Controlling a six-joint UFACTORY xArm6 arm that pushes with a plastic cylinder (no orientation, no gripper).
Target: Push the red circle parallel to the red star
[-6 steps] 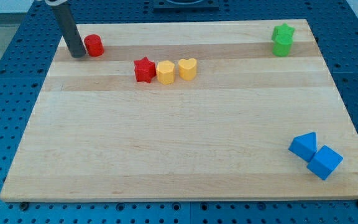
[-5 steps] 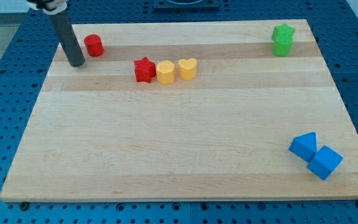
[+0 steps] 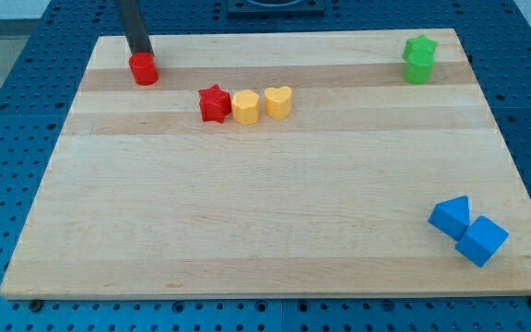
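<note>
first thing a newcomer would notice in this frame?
Probably the dark rod at the view's top left, my tip right behind the red circle. Next, the tight row of red star, yellow hexagon and yellow heart to its right; then the blue pair bottom right.

The red circle (image 3: 143, 68), a short upright cylinder, sits near the table's top-left corner. The red star (image 3: 214, 103) lies flat, lower and to the view's right, well apart.
</note>
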